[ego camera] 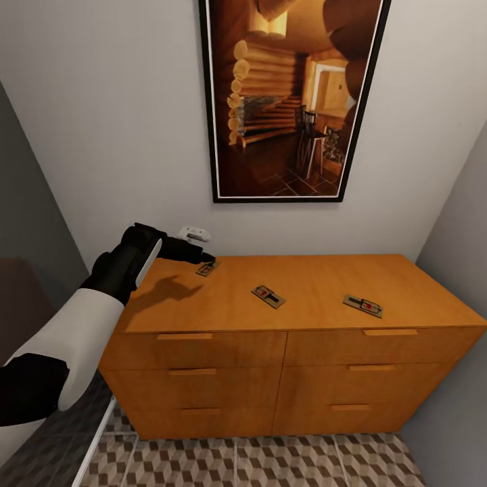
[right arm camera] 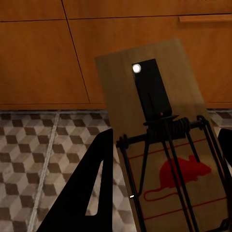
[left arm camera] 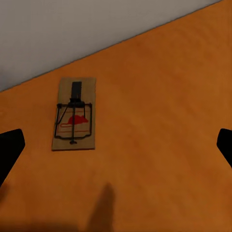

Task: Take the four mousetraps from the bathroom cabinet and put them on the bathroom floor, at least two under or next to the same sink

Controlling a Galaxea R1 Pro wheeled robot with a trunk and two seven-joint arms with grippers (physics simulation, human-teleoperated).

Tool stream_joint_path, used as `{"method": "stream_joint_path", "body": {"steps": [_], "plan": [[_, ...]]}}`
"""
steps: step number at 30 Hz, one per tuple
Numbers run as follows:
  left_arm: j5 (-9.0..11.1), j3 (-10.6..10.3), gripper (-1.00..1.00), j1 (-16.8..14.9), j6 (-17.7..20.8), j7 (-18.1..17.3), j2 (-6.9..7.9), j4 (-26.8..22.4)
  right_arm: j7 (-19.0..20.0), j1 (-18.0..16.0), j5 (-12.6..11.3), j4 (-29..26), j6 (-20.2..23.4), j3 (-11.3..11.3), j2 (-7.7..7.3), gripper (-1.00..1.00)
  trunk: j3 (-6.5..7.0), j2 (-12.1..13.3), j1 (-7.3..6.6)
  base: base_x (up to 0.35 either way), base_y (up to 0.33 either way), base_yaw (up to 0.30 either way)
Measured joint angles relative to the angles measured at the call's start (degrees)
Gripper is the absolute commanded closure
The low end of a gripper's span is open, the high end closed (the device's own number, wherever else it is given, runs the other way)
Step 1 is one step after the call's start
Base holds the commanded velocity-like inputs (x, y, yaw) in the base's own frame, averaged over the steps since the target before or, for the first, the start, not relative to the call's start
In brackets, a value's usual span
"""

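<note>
While my left tool (ego camera: 206,258) hovers over the back left corner of the cabinet (ego camera: 318,284), its fingers (left arm camera: 9,150) are spread wide with nothing between them, and the nearest mousetrap (left arm camera: 74,114) lies flat on the orange-brown top just ahead of it, close to the wall. From my head view I see three mousetraps on that top: the one by my left tool (ego camera: 207,268), a second (ego camera: 268,295) near the middle, and a third (ego camera: 362,305) further right toward the front edge, each well apart from the others. My right tool (right arm camera: 164,193) is closed on a fourth mousetrap (right arm camera: 159,140), holding it in front of the drawer fronts and above the bathroom floor (right arm camera: 43,150) with its cube-patterned tiles. A framed picture (ego camera: 291,95) hangs on the wall above the cabinet.
</note>
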Motion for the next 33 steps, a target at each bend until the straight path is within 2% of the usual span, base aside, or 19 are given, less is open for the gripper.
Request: {"method": "stream_joint_path", "body": {"steps": [33], "plan": [[0.2,0.1,-1.0,0.0,0.1,0.1,-0.04,0.2,0.0,0.0,0.0,0.0,0.0,0.0,0.0,1.0,0.0,0.0,0.0,0.034,0.0,0.0]]}}
